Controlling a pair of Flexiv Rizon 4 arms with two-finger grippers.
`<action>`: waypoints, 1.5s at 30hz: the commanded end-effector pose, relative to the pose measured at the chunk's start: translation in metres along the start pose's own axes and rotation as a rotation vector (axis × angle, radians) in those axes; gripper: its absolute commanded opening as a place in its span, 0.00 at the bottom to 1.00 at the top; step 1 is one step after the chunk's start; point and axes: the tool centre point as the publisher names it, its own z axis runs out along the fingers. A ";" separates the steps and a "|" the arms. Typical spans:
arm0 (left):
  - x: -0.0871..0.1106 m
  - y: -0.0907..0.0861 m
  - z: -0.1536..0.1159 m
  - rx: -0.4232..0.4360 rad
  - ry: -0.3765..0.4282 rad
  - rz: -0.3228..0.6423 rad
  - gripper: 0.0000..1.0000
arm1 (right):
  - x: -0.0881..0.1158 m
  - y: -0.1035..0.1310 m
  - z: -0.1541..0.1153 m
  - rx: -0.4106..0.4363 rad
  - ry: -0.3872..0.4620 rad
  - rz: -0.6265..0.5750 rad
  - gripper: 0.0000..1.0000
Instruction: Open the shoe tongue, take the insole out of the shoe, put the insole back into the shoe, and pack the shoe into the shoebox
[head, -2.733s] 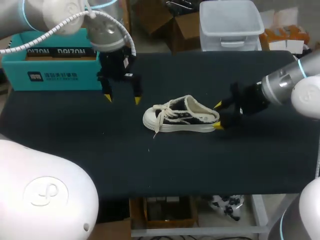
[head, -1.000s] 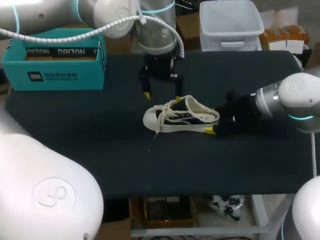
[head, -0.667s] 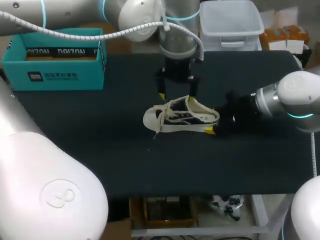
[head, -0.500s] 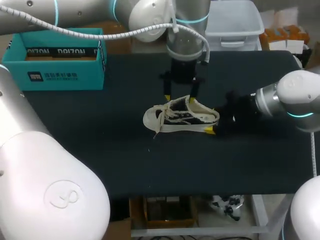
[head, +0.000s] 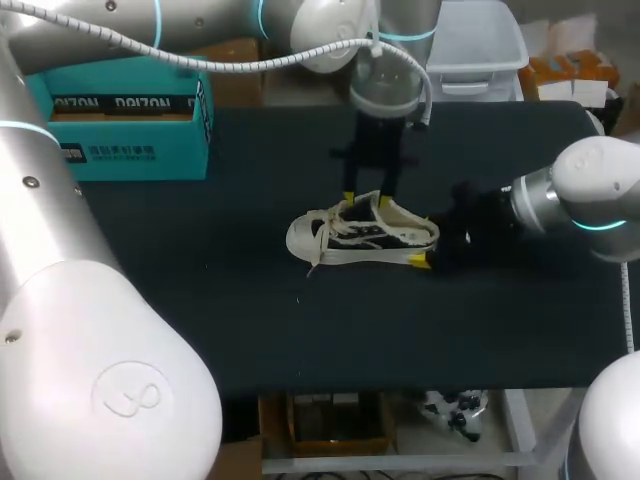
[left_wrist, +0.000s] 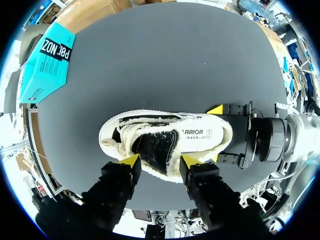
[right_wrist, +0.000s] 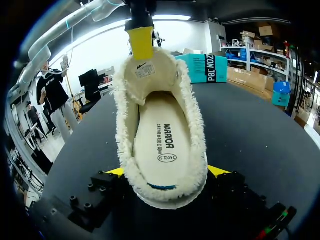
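Observation:
A small white and black lace-up shoe (head: 360, 232) lies on its sole mid-table, toe to the left. My left gripper (head: 365, 199) hangs straight above it. In the left wrist view this gripper (left_wrist: 160, 161) is open and half closed, straddling the black tongue (left_wrist: 155, 147). My right gripper (head: 428, 242) is at the heel. In the right wrist view it (right_wrist: 167, 171) is shut on the shoe (right_wrist: 160, 135), one yellow tip against each side. The white insole (right_wrist: 162, 145) lies flat inside. Neither left fingertip (right_wrist: 141, 42) touches the raised tongue (right_wrist: 150, 70).
The open teal shoebox (head: 125, 120) stands at the table's back left, well away from the shoe. Dark table surface (head: 250, 320) stretches in front of the shoe and to its left.
My left arm has swung right from near the shoebox, come down over the shoe, and its fingers have narrowed around the tongue. The right gripper moved onto the heel earlier, then stayed still.

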 end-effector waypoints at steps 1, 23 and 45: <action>0.003 0.002 0.004 -0.011 -0.025 0.002 0.27 | 0.000 -0.012 0.004 -0.004 0.002 0.000 0.00; -0.075 0.010 0.010 -0.022 0.178 -0.010 0.00 | 0.000 -0.012 0.004 -0.004 0.002 0.000 0.00; -0.097 -0.007 0.035 -0.105 0.293 0.108 0.26 | 0.000 -0.012 0.004 -0.004 0.002 0.000 0.00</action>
